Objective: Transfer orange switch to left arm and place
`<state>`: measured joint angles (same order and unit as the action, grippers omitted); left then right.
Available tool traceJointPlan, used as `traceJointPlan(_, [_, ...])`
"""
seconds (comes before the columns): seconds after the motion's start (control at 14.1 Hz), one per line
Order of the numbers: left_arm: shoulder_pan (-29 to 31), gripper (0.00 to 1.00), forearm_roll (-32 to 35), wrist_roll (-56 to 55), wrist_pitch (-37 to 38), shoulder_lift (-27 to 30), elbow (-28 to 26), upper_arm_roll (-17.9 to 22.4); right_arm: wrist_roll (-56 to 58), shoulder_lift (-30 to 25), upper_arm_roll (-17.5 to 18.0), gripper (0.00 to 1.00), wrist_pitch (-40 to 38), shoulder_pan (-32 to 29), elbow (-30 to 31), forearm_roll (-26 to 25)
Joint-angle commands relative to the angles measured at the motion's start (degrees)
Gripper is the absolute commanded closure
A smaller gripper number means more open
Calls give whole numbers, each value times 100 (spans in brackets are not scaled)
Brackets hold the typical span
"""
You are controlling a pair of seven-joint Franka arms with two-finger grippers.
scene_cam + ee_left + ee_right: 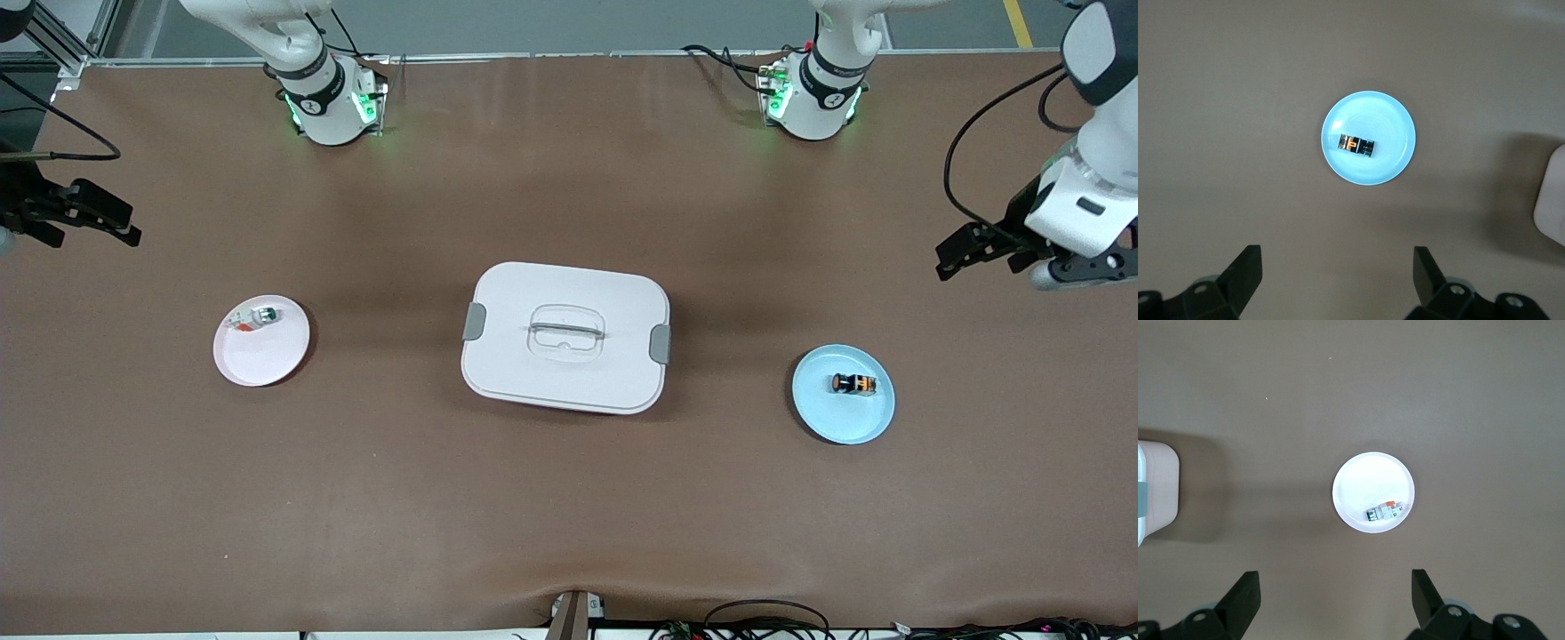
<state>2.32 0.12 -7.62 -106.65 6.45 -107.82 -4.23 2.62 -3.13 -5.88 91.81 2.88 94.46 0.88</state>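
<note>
The orange switch [853, 383], a tiny black block with an orange section, lies on a small blue plate [836, 418] toward the left arm's end of the table. The left wrist view shows the switch [1357, 144] on that plate [1388, 127]. My left gripper [956, 253] is open and empty, up in the air over the table's edge at that end; its wrist view shows it [1337, 263] spread wide. The white box [565, 336] with grey clips stands mid-table. My right gripper [129, 222] is open and empty over the table at the right arm's end, also shown in its wrist view [1336, 587].
A pink plate [262, 356] toward the right arm's end holds a small white-and-green part [253, 317]; the right wrist view shows the plate [1365, 483] and the part [1385, 513]. The box's edge shows in both wrist views [1551, 207] [1158, 487]. Cables lie along the table's front edge.
</note>
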Motion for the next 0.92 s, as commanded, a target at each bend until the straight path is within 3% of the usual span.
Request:
traceJointPlan(0.0, [50,0,-118,155,22,558,-362,-25,-16,-161,0,0,74,55,143,-114])
traceJointPlan(0.57, [32,0,-250,251,-153,1534,-924,-34,204,-161,8,0,91,64,143,-193])
traceJointPlan(0.85, [41,0,-241,595,-295,1728,-1137,-25,169,-161,17,0,109,134,143,-167])
